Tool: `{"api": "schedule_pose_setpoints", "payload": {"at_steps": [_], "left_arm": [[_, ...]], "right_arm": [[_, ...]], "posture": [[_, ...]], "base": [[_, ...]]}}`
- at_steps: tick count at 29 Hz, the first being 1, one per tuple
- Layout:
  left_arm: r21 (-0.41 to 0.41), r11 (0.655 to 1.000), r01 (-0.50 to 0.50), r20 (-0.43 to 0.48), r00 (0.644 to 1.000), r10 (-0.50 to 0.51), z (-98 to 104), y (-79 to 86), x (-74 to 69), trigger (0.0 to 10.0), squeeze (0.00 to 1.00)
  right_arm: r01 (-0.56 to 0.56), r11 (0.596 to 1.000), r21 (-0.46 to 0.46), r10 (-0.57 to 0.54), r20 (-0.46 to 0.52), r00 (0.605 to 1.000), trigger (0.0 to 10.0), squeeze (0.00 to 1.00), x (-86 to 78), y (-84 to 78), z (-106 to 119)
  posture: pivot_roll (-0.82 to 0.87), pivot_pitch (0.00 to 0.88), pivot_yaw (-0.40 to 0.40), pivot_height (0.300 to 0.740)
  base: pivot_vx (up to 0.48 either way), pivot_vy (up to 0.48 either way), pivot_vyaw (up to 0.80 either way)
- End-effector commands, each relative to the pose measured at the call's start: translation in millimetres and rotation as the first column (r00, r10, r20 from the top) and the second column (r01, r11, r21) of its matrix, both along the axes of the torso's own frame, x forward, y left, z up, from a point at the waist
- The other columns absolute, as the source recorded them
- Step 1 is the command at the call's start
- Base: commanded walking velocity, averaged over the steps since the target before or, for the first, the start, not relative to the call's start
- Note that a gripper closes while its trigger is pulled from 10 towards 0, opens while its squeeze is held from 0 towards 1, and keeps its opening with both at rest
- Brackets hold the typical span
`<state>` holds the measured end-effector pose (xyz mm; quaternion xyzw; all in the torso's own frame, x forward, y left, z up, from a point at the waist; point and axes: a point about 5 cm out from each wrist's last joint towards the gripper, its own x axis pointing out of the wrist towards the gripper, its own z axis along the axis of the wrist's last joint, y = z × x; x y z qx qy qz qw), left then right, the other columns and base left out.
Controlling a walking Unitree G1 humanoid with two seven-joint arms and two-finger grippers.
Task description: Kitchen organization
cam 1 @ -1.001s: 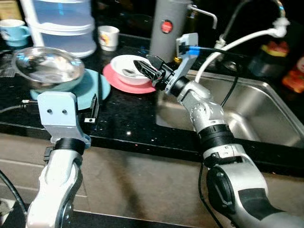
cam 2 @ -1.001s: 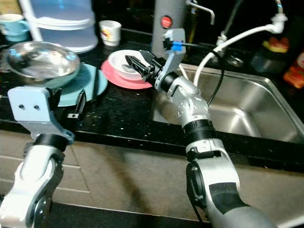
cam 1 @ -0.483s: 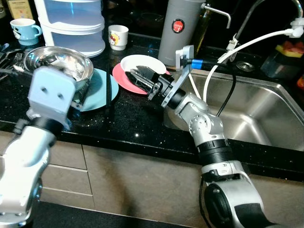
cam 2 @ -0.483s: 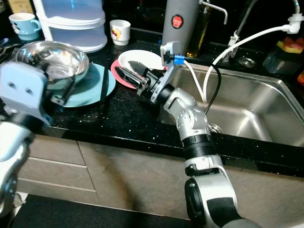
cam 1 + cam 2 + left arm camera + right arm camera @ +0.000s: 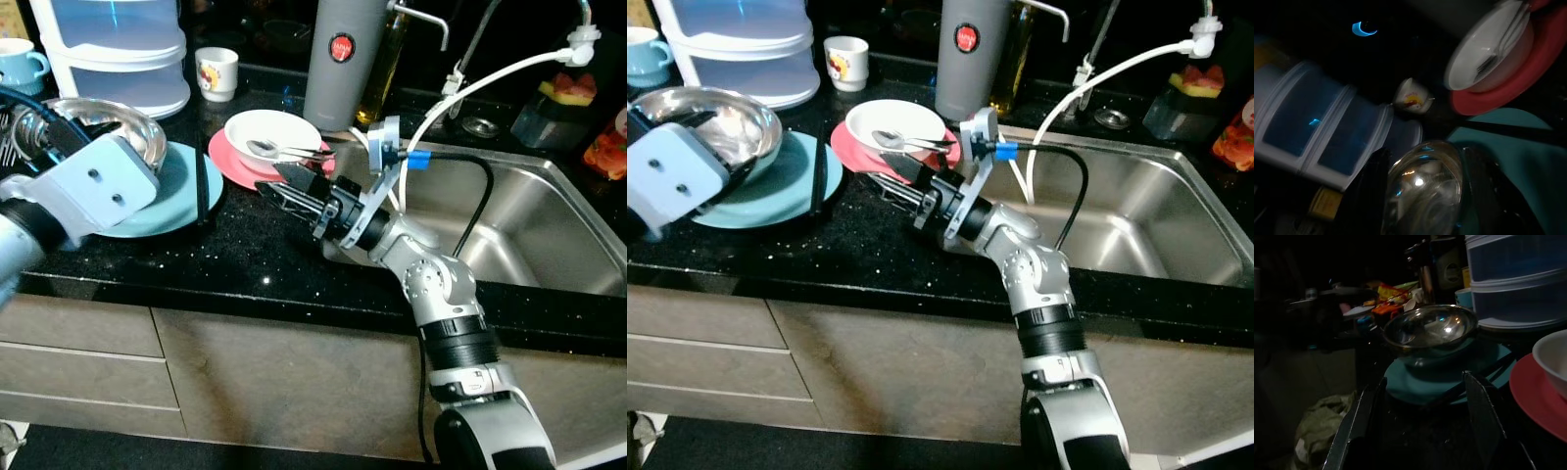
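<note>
Right tool [image 5: 279, 185] — low beside red plate [image 5: 233, 167]

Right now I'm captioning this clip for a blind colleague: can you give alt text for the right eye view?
The right gripper hovers low over the black counter, fingers open, just in front of a white bowl holding a spoon on a red plate. Left of it, the left gripper reaches a steel bowl on a teal plate; a sink lies right.
</note>
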<state>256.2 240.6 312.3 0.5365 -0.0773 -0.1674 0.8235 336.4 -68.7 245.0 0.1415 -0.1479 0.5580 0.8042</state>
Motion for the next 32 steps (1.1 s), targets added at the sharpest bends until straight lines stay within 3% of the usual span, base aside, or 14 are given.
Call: {"api": "schedule_pose_setpoints", "payload": {"at_steps": [1,2,5,10,11,18,21,27,32], "left_arm": [[0.03,1.0,0.006,-0.074,0.997,-0.004,6.3,11.7,-1.0,10.0,0.66],[0.025,1.0,0.008,-0.115,0.993,-0.005,8.1,16.6,-1.5,10.0,1.0],[0.054,0.998,0.013,-0.254,0.967,0.001,9.8,31.3,-6.0,10.0,1.0],[0.049,0.998,0.03,-0.324,0.946,-0.012,15.5,40.3,-8.9,10.0,1.0],[0.033,0.999,0.04,-0.392,0.92,-0.024,16.6,44.5,-10.9,10.0,0.0],[0.092,0.996,0.015,-0.459,0.888,0.029,19.9,62.0,-10.7,10.0,0.0],[0.174,0.984,-0.027,-0.441,0.891,0.102,19.1,74.7,-4.6,10.0,0.0],[0.184,0.983,-0.012,-0.394,0.915,0.085,21.9,72.1,4.3,10.0,0.0],[0.175,0.984,0.038,-0.375,0.927,0.031,17.0,62.0,11.4,10.0,0.0]], "right_arm": [[-0.01,0.999,-0.03,0.01,0.002,1.0,10.0,0.0,-3.7,-0.3,-0.6],[-0.012,0.999,-0.036,0.012,0.002,1.0,10.0,0.0,-4.8,-0.1,-0.7],[-0.016,0.999,-0.046,0.016,0.006,1.0,10.0,0.0,-7.2,1.0,-1.3],[-0.012,0.998,-0.06,0.013,0.008,1.0,10.0,0.0,-8.6,1.9,-2.4],[-0.008,0.997,-0.071,0.009,0.011,1.0,10.0,0.0,-9.1,1.9,-3.1],[-0.007,0.996,-0.086,0.008,0.013,1.0,10.0,0.0,-11.2,2.5,-3.7],[-0.102,0.99,-0.102,0.106,0.031,0.994,10.0,0.0,-24.0,5.9,-3.9],[-0.172,0.983,-0.06,0.174,0.033,0.984,10.0,0.0,-33.5,5.5,2.1],[-0.111,0.99,-0.086,0.116,0.064,0.991,10.0,0.0,-30.2,7.4,-0.3]], "posture": [[0.19,0.0,-0.114,0.74],[0.19,0.0,-0.114,0.74],[0.19,0.004,-0.107,0.74],[0.18,0.008,-0.102,0.74],[0.18,0.011,-0.099,0.74],[0.18,0.011,-0.098,0.74],[0.17,0.02,-0.093,0.74],[0.17,0.02,-0.092,0.74],[0.17,0.018,-0.093,0.74]], "base": [[0.0,0.0,0.0],[0.0,0.0,0.0],[0.0,0.0,0.0],[0.0,0.0,0.0],[0.0,0.0,0.0],[0.0,0.0,0.0],[0.0,0.0,0.0],[0.0,0.0,0.0],[0.0,0.0,0.64]]}}
